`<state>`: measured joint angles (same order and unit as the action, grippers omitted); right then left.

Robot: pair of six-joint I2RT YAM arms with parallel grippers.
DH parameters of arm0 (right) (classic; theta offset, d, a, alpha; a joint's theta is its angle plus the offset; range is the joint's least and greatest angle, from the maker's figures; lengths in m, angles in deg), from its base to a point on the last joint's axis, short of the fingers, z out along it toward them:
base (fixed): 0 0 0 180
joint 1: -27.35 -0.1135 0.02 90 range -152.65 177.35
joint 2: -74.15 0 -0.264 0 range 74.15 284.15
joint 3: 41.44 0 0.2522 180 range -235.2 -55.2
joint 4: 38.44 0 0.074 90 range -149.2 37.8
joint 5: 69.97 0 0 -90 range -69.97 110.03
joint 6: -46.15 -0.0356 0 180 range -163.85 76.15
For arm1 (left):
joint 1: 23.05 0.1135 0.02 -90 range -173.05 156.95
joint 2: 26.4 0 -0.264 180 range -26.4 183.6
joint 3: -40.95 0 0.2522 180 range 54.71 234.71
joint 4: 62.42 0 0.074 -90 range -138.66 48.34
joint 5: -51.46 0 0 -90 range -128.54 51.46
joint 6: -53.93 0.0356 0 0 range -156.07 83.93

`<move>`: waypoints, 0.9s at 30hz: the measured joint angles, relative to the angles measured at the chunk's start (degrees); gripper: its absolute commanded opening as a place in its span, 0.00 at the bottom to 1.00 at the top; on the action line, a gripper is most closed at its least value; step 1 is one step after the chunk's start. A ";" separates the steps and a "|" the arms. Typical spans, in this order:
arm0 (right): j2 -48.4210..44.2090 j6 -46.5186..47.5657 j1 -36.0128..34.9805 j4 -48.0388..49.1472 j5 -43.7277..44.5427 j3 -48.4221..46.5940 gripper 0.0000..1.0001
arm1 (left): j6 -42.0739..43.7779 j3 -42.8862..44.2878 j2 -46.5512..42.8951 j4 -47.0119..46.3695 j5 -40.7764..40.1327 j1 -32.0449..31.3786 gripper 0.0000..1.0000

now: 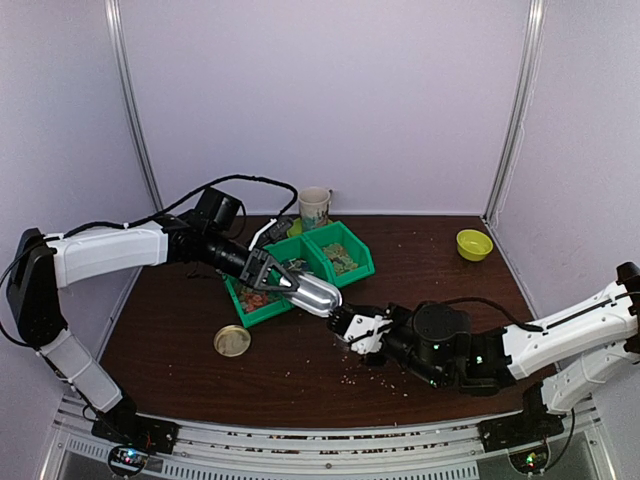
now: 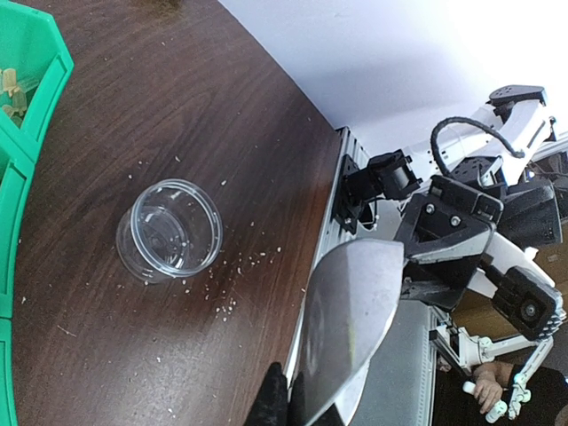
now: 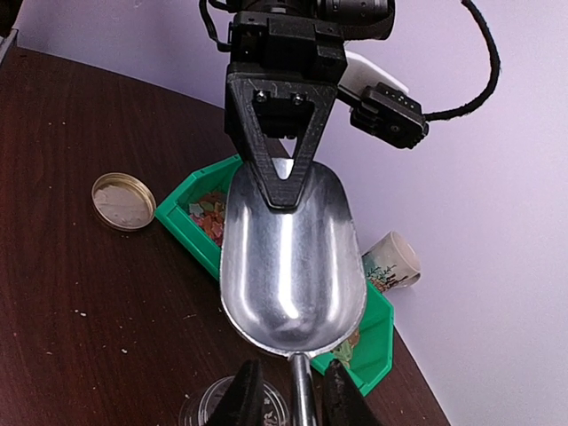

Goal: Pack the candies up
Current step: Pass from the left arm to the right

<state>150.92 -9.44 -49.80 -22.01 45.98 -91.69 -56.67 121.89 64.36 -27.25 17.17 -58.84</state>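
Observation:
The candies [image 1: 258,298] [image 3: 209,216] lie as small mixed-colour pieces in the near green bin [image 1: 262,314]. A metal scoop [image 1: 312,294] [image 3: 293,257] [image 2: 351,328] hangs over the table, its bowl empty. My left gripper [image 1: 268,270] [image 2: 288,395] is shut on the front rim of the bowl. My right gripper [image 1: 345,325] [image 3: 293,395] has a finger close on each side of the scoop's thin handle; contact is not clear. A clear plastic jar [image 2: 169,231] [image 3: 232,408] stands open and empty just under the right gripper.
A round tan lid [image 1: 232,341] [image 3: 122,201] lies left of the scoop. More green bins [image 1: 350,245] hold other pieces, with a paper cup [image 1: 314,207] behind them. A yellow bowl [image 1: 474,244] sits at the far right. Crumbs dot the dark table.

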 measured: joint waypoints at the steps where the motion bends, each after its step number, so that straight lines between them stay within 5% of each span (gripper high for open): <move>1: 0.00 -0.11 0.04 0.02 -0.07 -0.02 0.22 | 0.00 0.00 0.00 0.00 0.07 0.00 0.00; 27: -1.11 -3.32 2.99 -2.03 -6.51 -0.02 0.15 | 1.03 0.00 0.00 0.04 1.29 -0.26 0.00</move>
<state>149.81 -12.76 -46.80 -24.04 39.47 -91.71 -55.64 121.89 64.36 -27.21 18.46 -59.10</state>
